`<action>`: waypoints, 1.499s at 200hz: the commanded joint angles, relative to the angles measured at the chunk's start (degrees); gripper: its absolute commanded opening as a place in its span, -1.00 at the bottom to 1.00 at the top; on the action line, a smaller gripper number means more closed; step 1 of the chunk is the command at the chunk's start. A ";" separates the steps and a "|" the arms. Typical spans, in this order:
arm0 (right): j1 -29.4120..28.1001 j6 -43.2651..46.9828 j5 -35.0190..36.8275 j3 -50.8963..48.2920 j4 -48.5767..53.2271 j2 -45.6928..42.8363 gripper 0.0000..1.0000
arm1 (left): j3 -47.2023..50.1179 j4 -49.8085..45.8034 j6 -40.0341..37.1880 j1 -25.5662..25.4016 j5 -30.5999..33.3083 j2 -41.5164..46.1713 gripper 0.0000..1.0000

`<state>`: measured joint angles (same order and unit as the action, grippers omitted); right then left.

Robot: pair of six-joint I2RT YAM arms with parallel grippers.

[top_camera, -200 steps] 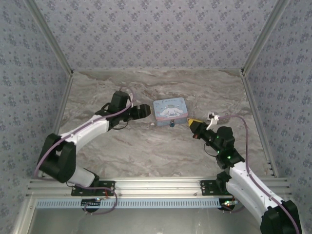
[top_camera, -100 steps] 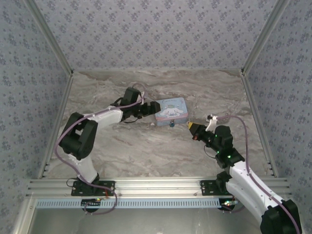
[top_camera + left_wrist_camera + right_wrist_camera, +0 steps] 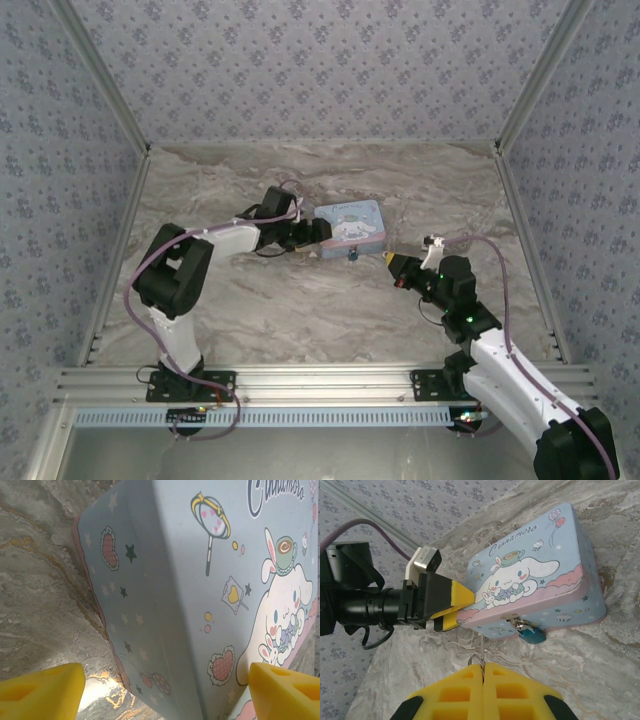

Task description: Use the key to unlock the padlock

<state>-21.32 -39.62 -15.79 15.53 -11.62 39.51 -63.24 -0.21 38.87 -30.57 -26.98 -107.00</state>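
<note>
- Tin (image 3: 349, 229) on table (image 3: 300, 300), just ahead of right gripper (image 3: 483, 672).
- Padlock (image 3: 532, 634) hangs on the tin wall facing that gripper, ahead and slightly right of its tips.
- Key (image 3: 482, 650) juts forward from between those tips, left of padlock, apart from it.
- Left gripper (image 3: 160, 690) ahead-left of the right one; tin corner between its fingertips.

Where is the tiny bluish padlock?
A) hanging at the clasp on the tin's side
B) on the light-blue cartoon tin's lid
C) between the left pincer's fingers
A: the tiny dark, bluish metal padlock hangs from the clasp on the side wall of the light-blue rectangular cartoon tin.
</note>
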 commanded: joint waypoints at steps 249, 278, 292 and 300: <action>-1.85 1.56 -4.46 2.79 -6.81 7.28 -1.00 | 20.00 4.68 -18.10 12.94 -1.96 27.14 0.67; -2.88 -0.09 -5.79 4.70 -13.24 14.84 -1.00 | 26.63 11.20 -18.83 8.25 -4.09 32.22 0.67; -3.36 -1.27 -6.63 6.12 -16.57 19.73 -1.00 | 28.87 14.85 -18.38 5.97 -5.02 32.66 0.67; -3.71 -1.51 -7.16 7.42 -17.99 22.20 -1.00 | 29.92 17.10 -17.96 4.72 -5.65 32.49 0.66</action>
<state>-24.16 -39.68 -20.56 19.03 -21.56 56.21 -36.10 7.99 21.80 -22.92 -29.30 -75.00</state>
